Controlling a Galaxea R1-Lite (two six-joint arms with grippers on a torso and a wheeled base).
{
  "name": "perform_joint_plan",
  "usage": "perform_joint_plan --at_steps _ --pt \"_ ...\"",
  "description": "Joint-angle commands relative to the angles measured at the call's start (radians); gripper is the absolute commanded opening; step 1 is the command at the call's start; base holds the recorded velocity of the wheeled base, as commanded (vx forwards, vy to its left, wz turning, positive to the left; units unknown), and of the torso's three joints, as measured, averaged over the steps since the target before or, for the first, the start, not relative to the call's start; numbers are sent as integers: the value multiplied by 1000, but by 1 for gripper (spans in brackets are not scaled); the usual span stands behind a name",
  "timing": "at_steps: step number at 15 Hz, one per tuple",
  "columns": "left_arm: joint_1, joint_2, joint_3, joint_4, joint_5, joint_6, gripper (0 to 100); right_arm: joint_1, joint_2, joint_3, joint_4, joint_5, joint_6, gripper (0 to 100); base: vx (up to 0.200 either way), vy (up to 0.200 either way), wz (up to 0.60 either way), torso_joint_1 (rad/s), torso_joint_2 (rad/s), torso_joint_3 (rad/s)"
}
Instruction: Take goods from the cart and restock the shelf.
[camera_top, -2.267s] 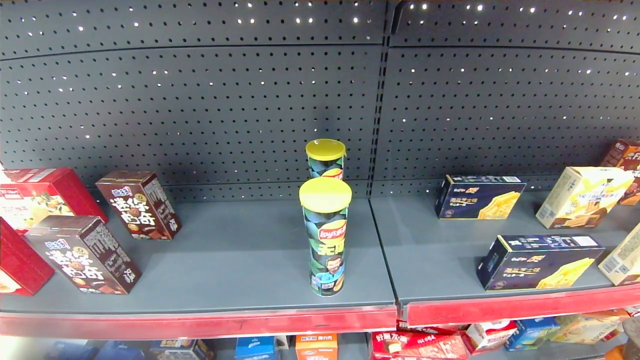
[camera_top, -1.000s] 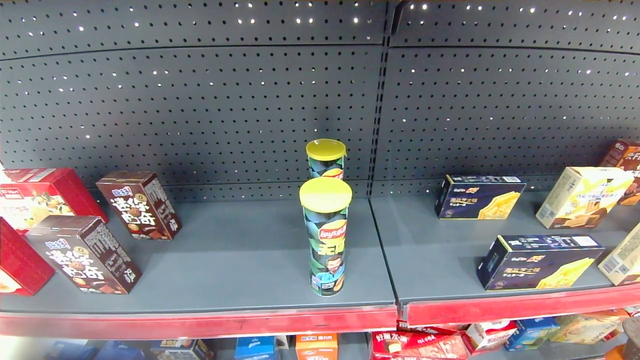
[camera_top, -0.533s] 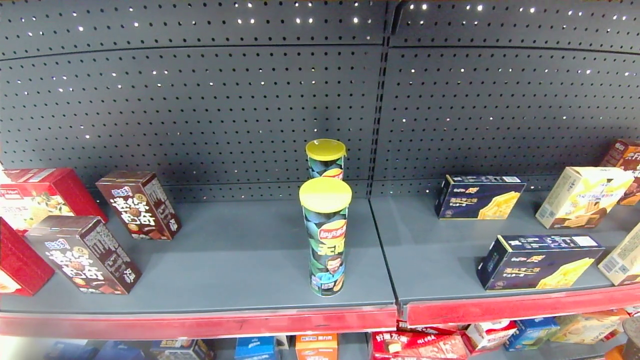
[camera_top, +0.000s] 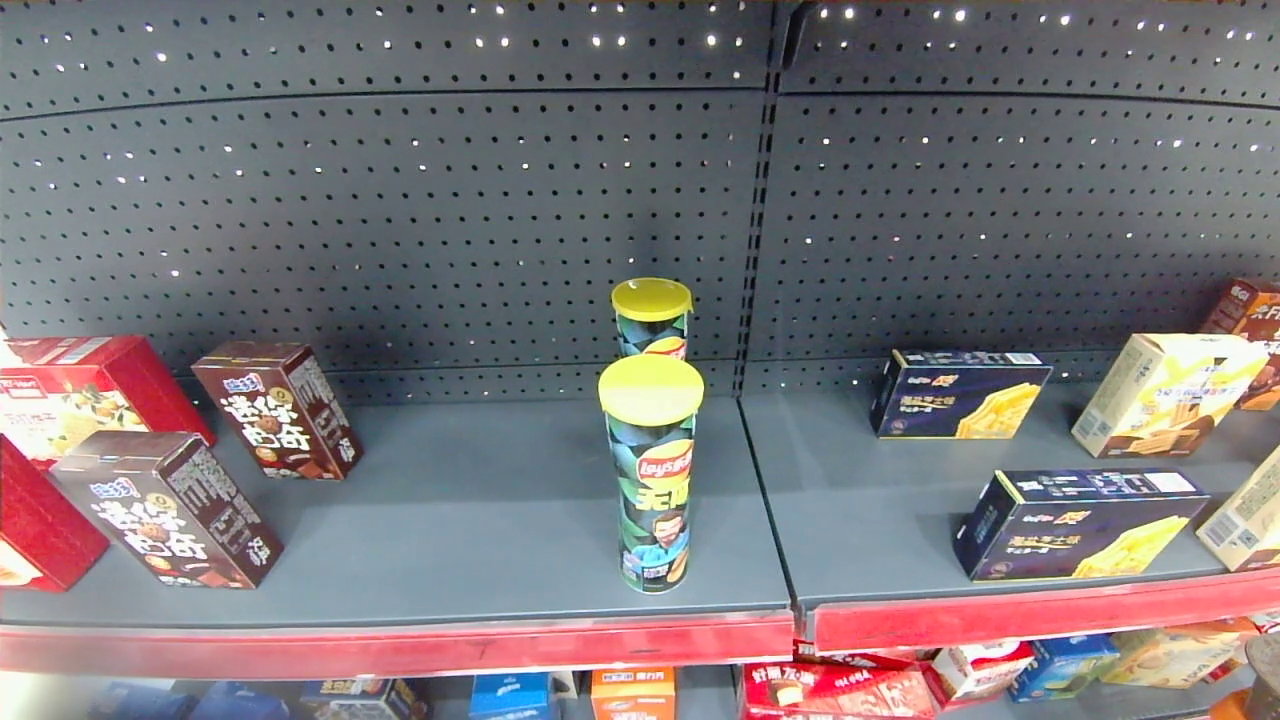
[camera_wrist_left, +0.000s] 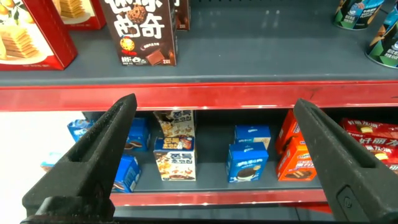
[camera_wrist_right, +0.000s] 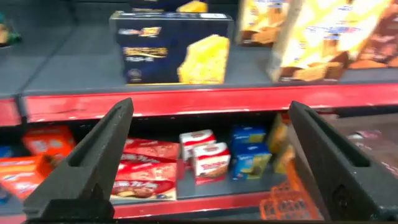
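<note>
Head view: upright green chip can (camera_top: 652, 480), yellow-lidded.

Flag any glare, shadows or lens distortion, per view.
Head view: light specks shine through the pegboard; the red shelf edge bows, so wide-lens distortion. Left wrist view: lower shelf in shadow, washed-out white patch beside it. Right wrist view: lower shelf likewise dim.

Head above, wrists low before shared shelf (camera_top: 480, 530)
</note>
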Motion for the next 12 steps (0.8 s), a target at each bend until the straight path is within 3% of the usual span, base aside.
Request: perform_joint_plan --at_steps 1,5,7,8,10,12 --pt "0 3 0 0 0 0 100 0 -3 4 -2 -19 -11 100 0 0 0 0 0 0" --pt "0 3 0 0 0 0 100 0 -3 4 3 9 -4 100 0 0 0 0 0 0" --pt "0 1 0 0 0 0 100 0 -3 4 18 175 -11 100 0 0 0 0 0 0" --pt "0 3 0 0 0 0 100 0 -3 4 29 187 -13 100 0 0 0 0 0 0" --pt "0 1 0 0 0 0 100 0 -3 4 44 178 -1 100 0 0 0 0 0 0" --pt "0 1 0 0 0 0 100 0 -3 4 69 81 58 100 0 0 0 0 0 0"
